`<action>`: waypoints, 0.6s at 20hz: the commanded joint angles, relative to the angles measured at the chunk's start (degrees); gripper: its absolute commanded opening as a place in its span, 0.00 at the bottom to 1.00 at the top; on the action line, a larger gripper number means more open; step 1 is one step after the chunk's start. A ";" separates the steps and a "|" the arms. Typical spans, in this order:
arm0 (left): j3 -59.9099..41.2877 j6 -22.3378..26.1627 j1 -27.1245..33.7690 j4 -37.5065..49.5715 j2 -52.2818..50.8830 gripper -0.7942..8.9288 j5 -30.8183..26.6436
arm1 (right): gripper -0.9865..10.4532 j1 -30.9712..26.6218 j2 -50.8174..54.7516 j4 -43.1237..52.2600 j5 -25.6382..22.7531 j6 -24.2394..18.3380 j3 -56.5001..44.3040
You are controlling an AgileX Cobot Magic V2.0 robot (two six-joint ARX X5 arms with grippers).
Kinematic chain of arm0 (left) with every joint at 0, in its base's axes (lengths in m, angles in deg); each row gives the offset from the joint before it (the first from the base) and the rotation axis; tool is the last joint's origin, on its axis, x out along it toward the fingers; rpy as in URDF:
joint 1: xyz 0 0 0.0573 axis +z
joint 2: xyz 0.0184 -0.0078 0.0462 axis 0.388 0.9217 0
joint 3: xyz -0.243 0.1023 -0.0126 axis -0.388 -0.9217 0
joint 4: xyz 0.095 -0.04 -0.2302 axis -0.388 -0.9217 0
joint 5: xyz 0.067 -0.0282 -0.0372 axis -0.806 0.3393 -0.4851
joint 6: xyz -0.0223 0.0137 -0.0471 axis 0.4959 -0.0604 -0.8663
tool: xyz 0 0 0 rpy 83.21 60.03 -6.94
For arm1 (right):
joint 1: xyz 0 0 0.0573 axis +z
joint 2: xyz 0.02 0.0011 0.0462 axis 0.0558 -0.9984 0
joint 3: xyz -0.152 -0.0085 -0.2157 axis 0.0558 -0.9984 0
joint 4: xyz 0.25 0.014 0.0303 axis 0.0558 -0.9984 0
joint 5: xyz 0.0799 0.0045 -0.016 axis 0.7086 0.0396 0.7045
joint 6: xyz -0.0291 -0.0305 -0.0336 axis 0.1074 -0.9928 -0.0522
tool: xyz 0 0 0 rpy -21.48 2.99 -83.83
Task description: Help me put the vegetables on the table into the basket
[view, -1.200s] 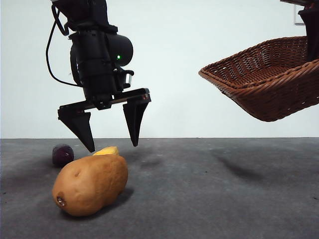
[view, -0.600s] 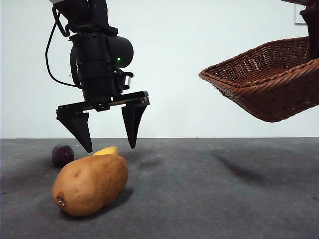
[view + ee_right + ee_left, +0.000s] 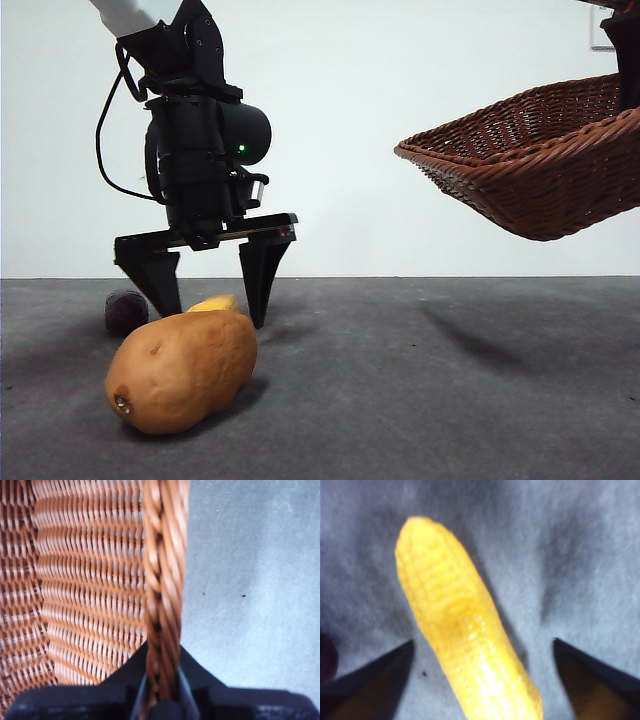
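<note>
Where it hung higher, left claw [image 3: 207, 285] now astride yellow piece [image 3: 462, 625].

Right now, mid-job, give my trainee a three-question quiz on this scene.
1. True or false: the left claw is already shut on the bumpy yellow-orange corn piece.
2. Multiple choice: the dark brown woven wicker basket is A) resting on the dark grey table, B) held in the air by the right claw, C) under the large tan-brown oval potato.
3. Fill in: the small dark purple ball lies behind the ____.

Key: 1 false, it straddles it, open; 2 B; 3 potato.
</note>
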 commanded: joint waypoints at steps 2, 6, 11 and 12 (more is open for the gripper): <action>-0.09 0.76 -0.17 0.17 0.57 0.07 -0.31 | 0.08 0.04 0.48 0.31 0.61 -0.20 0.15; 0.90 1.36 -0.15 -0.04 0.48 0.07 1.25 | 0.08 0.04 0.48 0.37 0.09 -0.22 0.15; 12.83 4.48 -0.44 -7.85 0.20 0.07 16.06 | 0.08 0.04 0.39 0.79 -4.85 0.55 0.09; 15.39 4.57 -1.09 -8.09 0.02 0.07 20.26 | 0.08 0.04 0.39 0.90 -6.69 1.18 0.09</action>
